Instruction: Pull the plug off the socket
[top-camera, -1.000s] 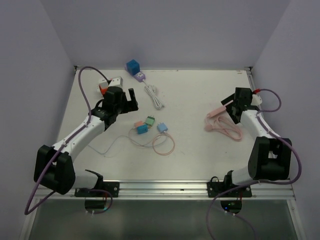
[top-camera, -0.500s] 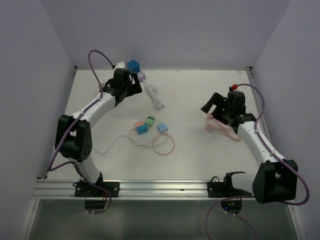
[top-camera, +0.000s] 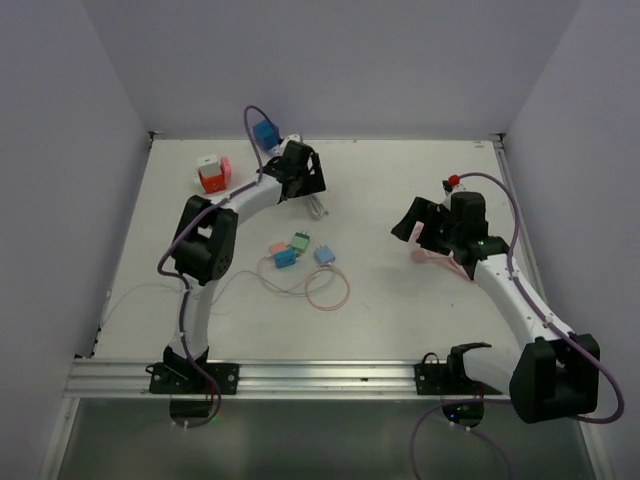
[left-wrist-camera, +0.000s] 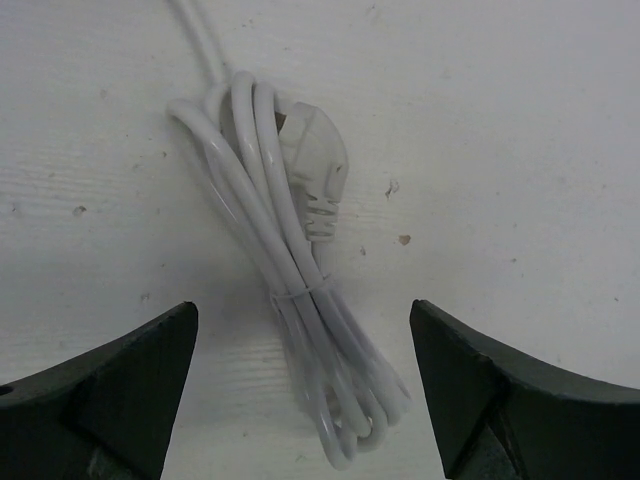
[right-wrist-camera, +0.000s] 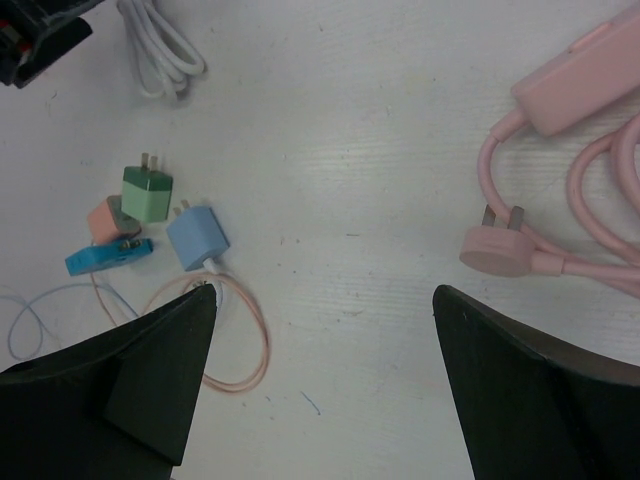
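The blue cube-shaped socket block sits at the far edge of the white counter, left of centre. Whatever is plugged into it is mostly hidden behind the left arm's wrist, so how the plug sits cannot be read. Just in front of the block lies a white power cord, coiled and cinched with a tie, with its moulded white plug head tucked against the side of the coil.

The step in hand appears to be the approach. The left gripper hangs directly over the coil, which is not where plug meets socket. To do this well, it would probably need to shift toward the far edge so its jaws straddle the plug body right at the block's face, gripping the body and not the cord. The cube looks light and is likely to drag along, so the other arm should pin it first. The pull should then run straight along the pins, without twisting.

The left jaws stand wide apart, one on each side of the coil, clear of it and holding nothing. The right gripper has its jaws spread just as wide and is also empty. It hovers over bare counter between a cluster of small coloured chargers and a pink power strip with its loose pink plug, well apart from the blue block.
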